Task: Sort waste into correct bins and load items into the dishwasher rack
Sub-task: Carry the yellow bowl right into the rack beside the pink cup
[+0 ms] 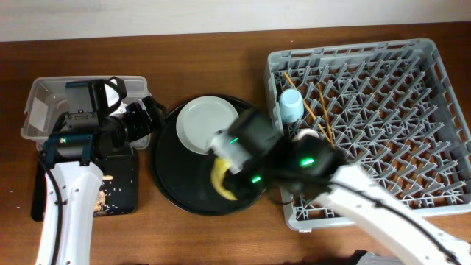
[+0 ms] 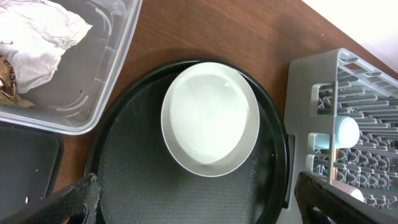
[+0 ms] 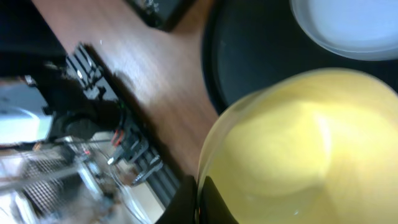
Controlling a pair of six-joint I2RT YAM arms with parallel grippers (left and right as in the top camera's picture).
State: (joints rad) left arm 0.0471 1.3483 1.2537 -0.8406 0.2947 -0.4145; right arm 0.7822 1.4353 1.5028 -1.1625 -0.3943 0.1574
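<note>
My right gripper is pinching the rim of the small yellow bowl, tilted over the round black tray at the middle of the bench. I am seeing my left gripper hanging wide open by that tray's left rim, near the pale plate lying on it. The dishwasher rack is sitting by the right edge, the light blue cup inside it.
</note>
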